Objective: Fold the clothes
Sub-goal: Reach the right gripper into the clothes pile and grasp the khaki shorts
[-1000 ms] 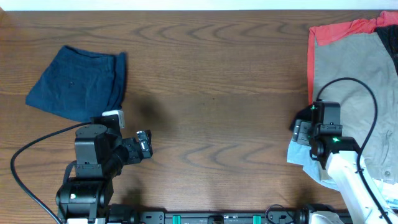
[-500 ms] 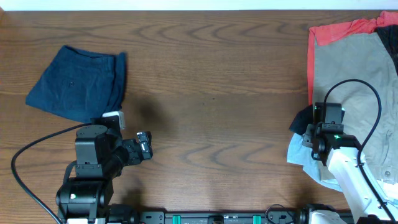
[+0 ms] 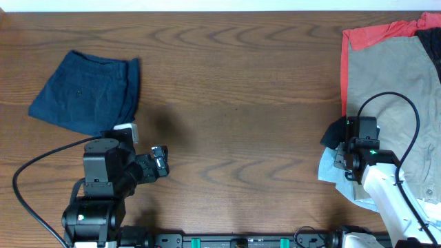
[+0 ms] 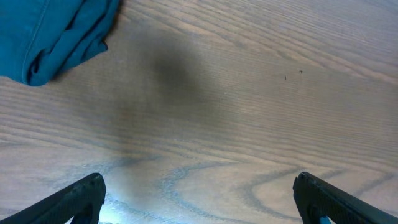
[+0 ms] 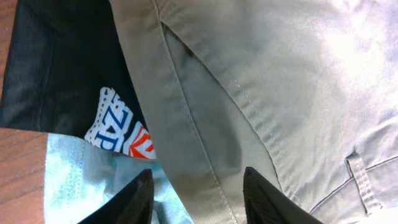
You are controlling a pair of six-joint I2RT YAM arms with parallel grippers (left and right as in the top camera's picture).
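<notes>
A folded dark blue garment lies at the far left of the table; its corner shows in the left wrist view. A pile of unfolded clothes sits at the right edge: khaki trousers on top, a red garment behind, a light blue one and a black one underneath. My right gripper is closing, its fingers straddling the khaki trousers' edge, with the light blue cloth and a black printed garment beside it. My left gripper is open and empty above bare wood.
The brown wooden table stretches between the folded garment and the pile. Black cables loop from both arms near the front edge.
My right gripper has shifted right and down, further over the khaki trousers at the pile's left edge. The left arm has not moved.
</notes>
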